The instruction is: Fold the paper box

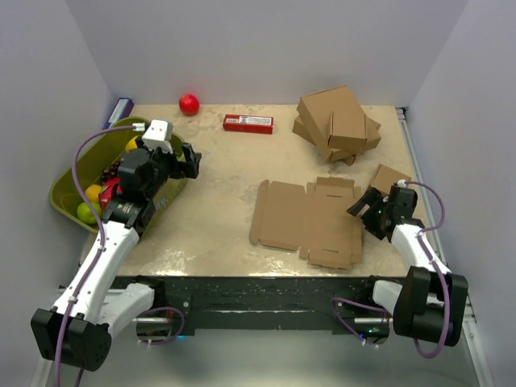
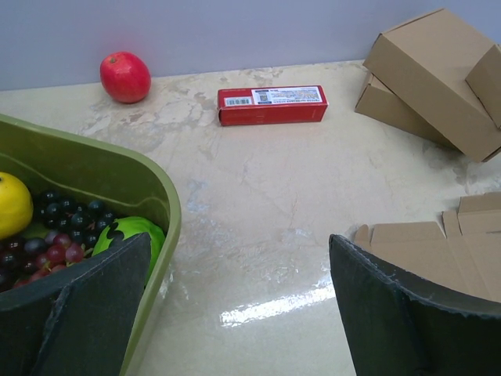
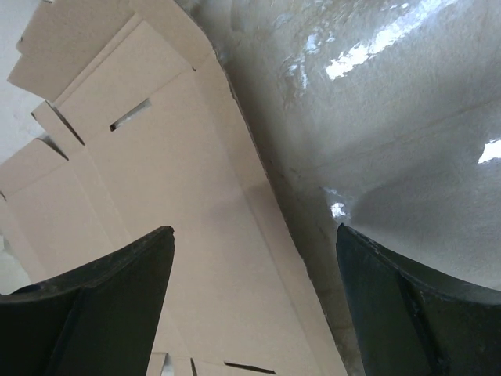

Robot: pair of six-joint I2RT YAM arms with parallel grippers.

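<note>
Approach step: right hand [image 1: 364, 210], jaws apart, empty, at right edge of paper box [image 1: 302, 219]. Next: likely pinch that flap. Left hand [image 1: 193, 160] open.

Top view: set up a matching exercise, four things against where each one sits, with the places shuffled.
Things:
1. paper box
2. red round fruit
3. green bin
4. stacked boxes

Places:
a. far right
b. left side
c. far edge, left of the red carton
d. near the middle, lying flat and unfolded

Pairs: 1-d, 2-c, 3-b, 4-a
</note>
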